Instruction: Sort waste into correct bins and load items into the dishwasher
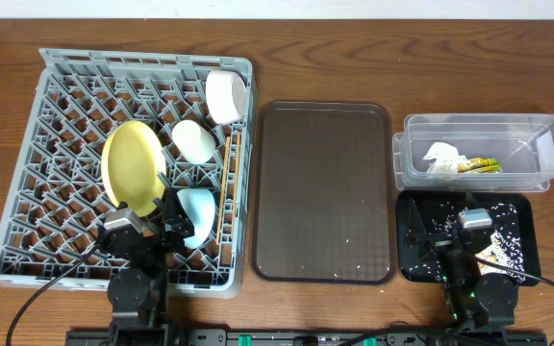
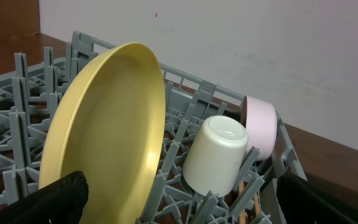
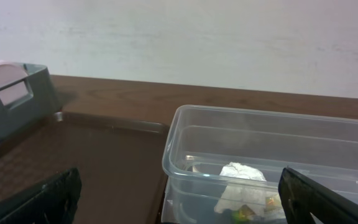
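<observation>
The grey dish rack (image 1: 65,115) holds the yellow plate (image 1: 134,165) on edge, the cream bowl (image 1: 194,140), the light blue bowl (image 1: 198,213) and the white cup (image 1: 225,94). In the left wrist view the plate (image 2: 104,137), cream bowl (image 2: 216,152) and cup (image 2: 260,124) stand in the rack (image 2: 185,106). The clear tub (image 1: 532,144) holds the napkin (image 1: 440,156) and wrapper (image 1: 479,164); they also show in the right wrist view, tub (image 3: 260,134), napkin (image 3: 238,180). Rice crumbs (image 1: 508,240) lie in the black tray (image 1: 412,255). My left gripper (image 1: 152,231) and right gripper (image 1: 465,245) are open and empty.
The brown serving tray (image 1: 321,192) lies between rack and bins, with a few crumbs near its front edge. Wooden chopsticks (image 1: 227,187) lie in the rack's right side. A white wall stands behind the table.
</observation>
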